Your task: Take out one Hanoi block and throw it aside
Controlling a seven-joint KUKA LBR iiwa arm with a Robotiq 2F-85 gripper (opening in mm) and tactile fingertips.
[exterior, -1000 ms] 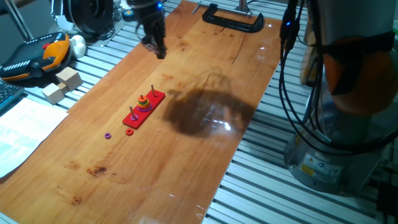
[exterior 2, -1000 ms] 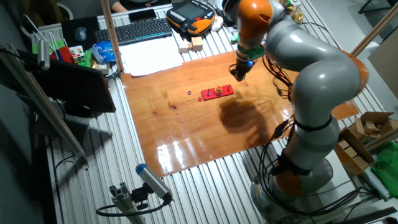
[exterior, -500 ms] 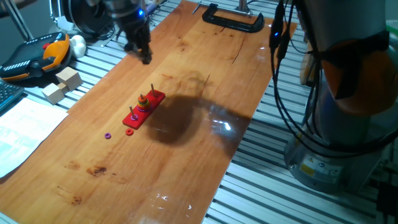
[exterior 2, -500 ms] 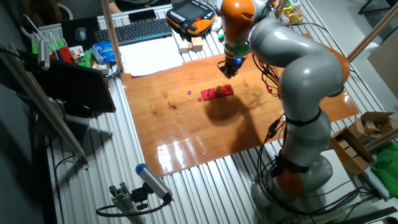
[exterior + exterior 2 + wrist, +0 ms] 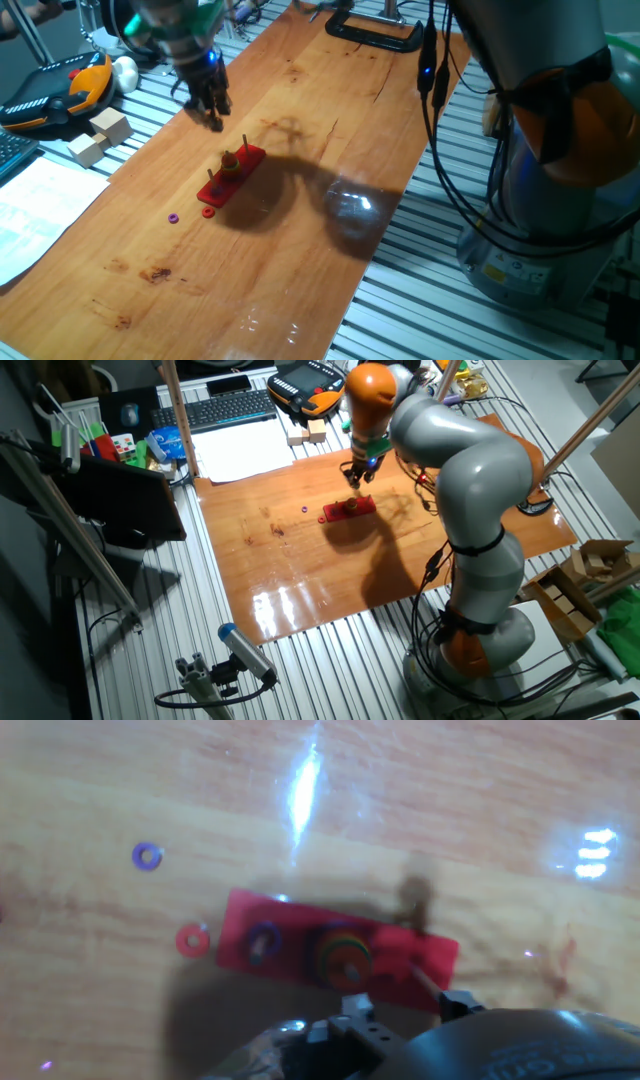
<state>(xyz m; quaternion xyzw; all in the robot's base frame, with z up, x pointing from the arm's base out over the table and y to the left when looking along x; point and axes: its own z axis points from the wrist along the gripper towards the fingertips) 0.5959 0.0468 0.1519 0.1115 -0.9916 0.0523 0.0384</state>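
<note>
The orange-red Hanoi block (image 5: 191,939) is a tiny flat ring lying on the wood just off the end of the long red pegged base (image 5: 300,925). It also shows in one fixed view (image 5: 208,212) and the other (image 5: 322,518). A small stack of coloured rings (image 5: 229,163) sits on the base's middle peg, and a purple ring (image 5: 264,940) sits on an end peg. My gripper (image 5: 208,105) hovers above the table behind the base (image 5: 252,158), open and empty. Its fingertips (image 5: 355,1008) show at the bottom of the hand view.
A loose purple ring (image 5: 174,217) lies on the wood past the orange-red one. A black clamp (image 5: 375,30) sits at the table's far end. Wooden blocks (image 5: 100,135) and an orange-black pendant (image 5: 55,85) lie beside the table. The arm's shadow covers the base.
My gripper has moved leftward along the table's far side and lower, ending close behind the red base. The arm's shadow has slid onto the base. The rings have not moved.
</note>
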